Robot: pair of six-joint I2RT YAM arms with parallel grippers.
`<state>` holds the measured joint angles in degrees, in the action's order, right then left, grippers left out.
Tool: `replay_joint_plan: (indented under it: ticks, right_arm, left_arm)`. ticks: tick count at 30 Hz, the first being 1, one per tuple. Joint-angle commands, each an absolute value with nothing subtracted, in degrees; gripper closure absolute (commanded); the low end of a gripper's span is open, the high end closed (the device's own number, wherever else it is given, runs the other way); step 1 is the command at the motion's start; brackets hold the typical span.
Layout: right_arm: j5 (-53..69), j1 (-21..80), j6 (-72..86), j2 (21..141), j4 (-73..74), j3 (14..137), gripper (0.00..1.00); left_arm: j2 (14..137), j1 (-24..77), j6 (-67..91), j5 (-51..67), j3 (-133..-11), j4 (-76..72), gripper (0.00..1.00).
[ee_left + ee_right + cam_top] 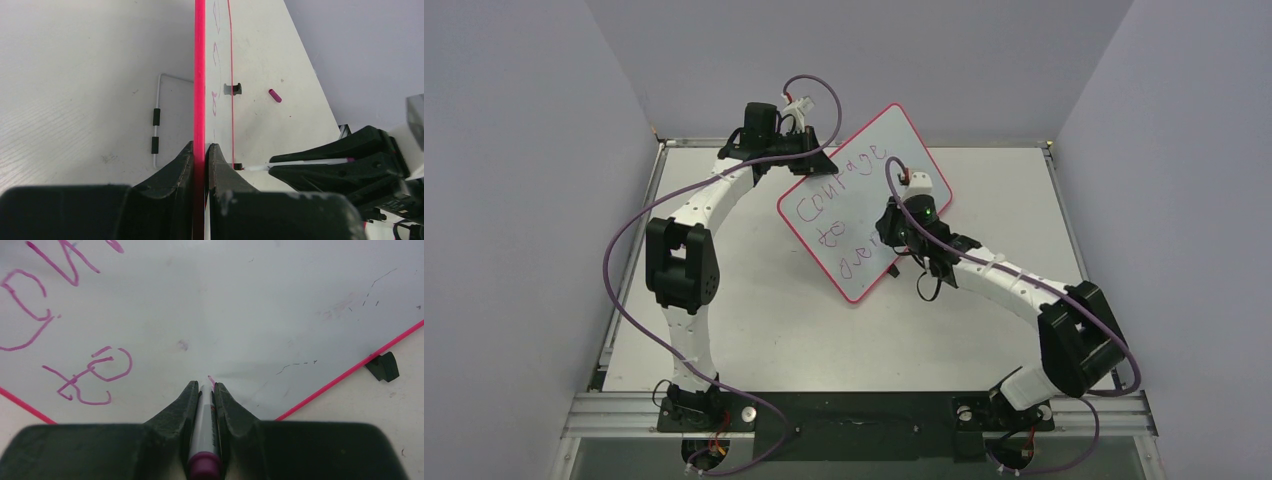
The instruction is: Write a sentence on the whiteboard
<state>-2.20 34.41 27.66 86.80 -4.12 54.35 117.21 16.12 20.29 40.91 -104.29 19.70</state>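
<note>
Jaws of the left gripper (200, 148) are pressed together on the pink-red rim of the whiteboard (849, 245), pinching its far-left edge. The left wrist view sees the board edge-on, with the rim running straight up from between the fingers (182, 165). Jaws of the right gripper (205, 388) pinch a marker (204, 430): white barrel, purple-pink end nearest the camera, pink tip pointing at the board face and apparently touching it.

The whiteboard sits mid-table, a bit toward the far side. It is tilted and turned so it reads as a diamond from above, with one corner pointing near. The left arm reaches it from the left and the right arm from the near right.

The sentence (839, 200) is in purple-pink handwriting over three lines: "Courage", "to", then a word starting "over". That last line ends at the right gripper, so the rest cannot be read. In the right wrist view the "to" is left of the marker tip, and the board to the right of it has only faint smudges.

A black clip foot (383, 366) sits on the rim at the board's right edge. A small pink cap (275, 95) lies on the table (754, 330), apart from the board. A thin white wire stand (156, 120) with two black sleeves lies flat on the table, on the other side of the board from the cap.
</note>
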Motion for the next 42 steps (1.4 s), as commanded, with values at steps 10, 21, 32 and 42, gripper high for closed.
replay_joint_plan:
  ticks: [10,21,32,42]
  right_arm:
    - [-2.84,30.01,26.09,76.64,-6.17,49.97,1.0]
    - [2.93,26.76,26.9,78.03,-11.01,48.16,1.0]
    - [3.85,26.99,28.38,80.81,-13.22,48.83,1.0]
    - [2.11,26.94,29.95,84.52,-13.18,51.15,1.0]
  left_arm:
    - [115.24,17.02,13.97,38.46,-104.06,20.57,1.0]
    - [115.92,16.63,13.97,38.63,-104.06,20.57,1.0]
    - [115.91,16.61,14.06,38.84,-103.89,20.39,1.0]
    - [116.02,16.36,14.47,39.48,-103.72,19.76,1.0]
